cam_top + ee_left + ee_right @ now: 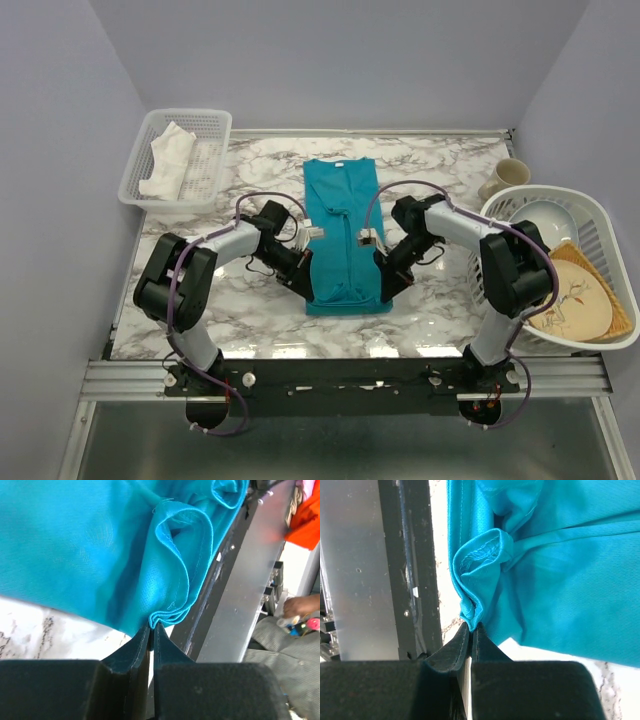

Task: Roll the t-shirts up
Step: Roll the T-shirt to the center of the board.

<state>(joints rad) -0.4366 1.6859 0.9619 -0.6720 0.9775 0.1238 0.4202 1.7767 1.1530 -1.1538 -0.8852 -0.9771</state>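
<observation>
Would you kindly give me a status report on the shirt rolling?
Left gripper shut on t-shirt near hem; right gripper likewise. Shirt folded narrow, hem curled, not yet rolled. Nothing on the fabric.

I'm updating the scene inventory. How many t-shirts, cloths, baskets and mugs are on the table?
T-shirts: 1, the teal t-shirt
Cloths: 1, the white cloth
Baskets: 2, the small white basket and the large white basket
Mugs: 1, the pale mug
Total: 5
</observation>
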